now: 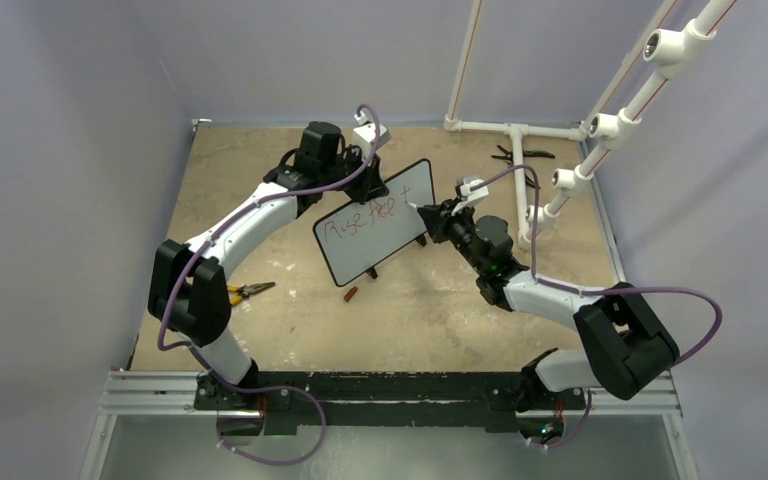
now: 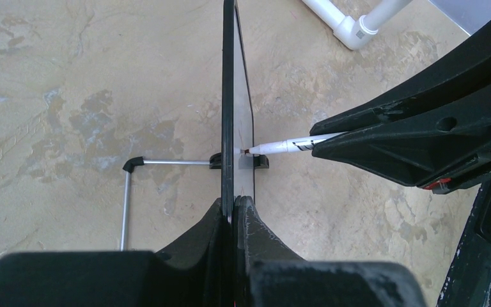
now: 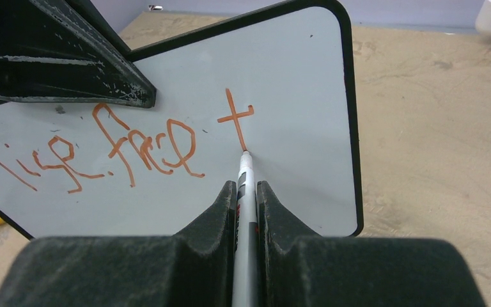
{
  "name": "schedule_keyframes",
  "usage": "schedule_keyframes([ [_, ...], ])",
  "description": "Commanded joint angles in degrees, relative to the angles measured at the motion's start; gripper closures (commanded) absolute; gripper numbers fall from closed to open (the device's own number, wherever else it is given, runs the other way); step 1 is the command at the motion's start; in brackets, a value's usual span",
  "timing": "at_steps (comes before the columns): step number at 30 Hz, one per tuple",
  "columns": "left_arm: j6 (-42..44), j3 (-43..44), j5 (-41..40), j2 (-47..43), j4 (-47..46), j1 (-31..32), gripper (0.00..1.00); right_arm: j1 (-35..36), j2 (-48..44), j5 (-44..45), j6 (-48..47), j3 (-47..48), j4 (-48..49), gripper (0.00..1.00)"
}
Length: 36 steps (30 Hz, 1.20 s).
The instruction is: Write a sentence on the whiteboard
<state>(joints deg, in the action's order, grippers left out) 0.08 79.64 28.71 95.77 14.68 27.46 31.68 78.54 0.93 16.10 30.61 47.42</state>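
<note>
The whiteboard (image 1: 380, 235) stands tilted on its feet mid-table, white with a black frame (image 3: 351, 128). My left gripper (image 2: 235, 201) is shut on its top edge (image 2: 229, 96). One line of red handwriting, the sentence (image 3: 147, 144), runs across the board and ends in a "t" (image 3: 235, 118). My right gripper (image 3: 247, 187) is shut on a white marker (image 3: 243, 167). The marker's tip touches the board at the foot of the "t". In the top view the right gripper (image 1: 432, 212) sits at the board's right end, and the left gripper (image 1: 372, 182) is above the board.
Yellow-handled pliers (image 1: 245, 292) lie left of the board and a small red cap (image 1: 351, 294) lies in front of it. Black pliers (image 1: 515, 155) and a white pipe frame (image 1: 516, 180) stand at the back right. The board's wire stand (image 2: 126, 204) reaches out behind it.
</note>
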Motion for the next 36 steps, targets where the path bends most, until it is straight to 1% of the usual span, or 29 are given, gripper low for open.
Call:
schedule_keyframes([
  [1, 2.7, 0.7, -1.3, -1.0, -0.6, 0.3, 1.00, -0.2, 1.0, 3.2, 0.5, 0.2, -0.9, 1.00],
  [11, 2.6, 0.1, -1.4, -1.4, -1.2, 0.3, 1.00, -0.2, -1.2, 5.9, -1.2, 2.7, -0.1, 1.00],
  [16, 2.2, -1.3, -2.1, -1.8, -2.5, 0.3, 1.00, -0.2, -5.1, 5.4, -1.5, 1.8, 2.0, 1.00],
  [21, 1.8, -3.2, -2.4, -2.2, -4.2, 0.3, 1.00, -0.2, -7.4, 5.2, -1.6, 2.2, 1.7, 1.00],
  [28, 1.1, -4.1, -1.9, -2.0, -5.2, 0.3, 1.00, -0.2, -5.5, 4.3, -2.3, 4.9, 1.1, 1.00],
  [36, 1.0, -5.0, -1.8, -2.0, -5.8, 0.3, 1.00, -0.2, -2.5, 3.8, -2.2, 5.2, 2.8, 1.00],
])
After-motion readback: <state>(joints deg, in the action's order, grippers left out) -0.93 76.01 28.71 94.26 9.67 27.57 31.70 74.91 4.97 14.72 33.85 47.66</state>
